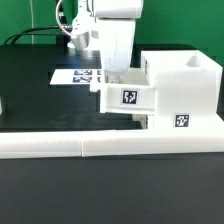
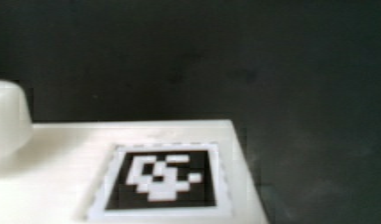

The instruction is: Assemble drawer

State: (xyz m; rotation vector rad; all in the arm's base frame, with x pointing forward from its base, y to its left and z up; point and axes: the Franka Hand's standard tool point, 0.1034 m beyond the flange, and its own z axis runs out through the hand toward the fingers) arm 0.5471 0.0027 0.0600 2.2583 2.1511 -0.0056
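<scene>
We see the black table point(image 1: 30, 95) carrying the white housing point(image 1: 185, 95) at the exterior view's right, pressed against the long border bar point(image 1: 110, 145). A tagged tray point(image 1: 128, 97) juts from the housing's side. The gripper point(image 1: 112, 62) hovers over that tray; we cannot tell how its jaws stand. Behind lies the marker board point(image 1: 75, 75).

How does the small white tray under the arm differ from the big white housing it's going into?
The small white plastic tray is low and shallow; the tall white boxy housing stands higher and bulkier. The tray juts out from the housing toward the exterior view's left, directly below the gripper; the housing sits against the long white border bar. Both are white plastic and carry black-and-white square tags.
</scene>
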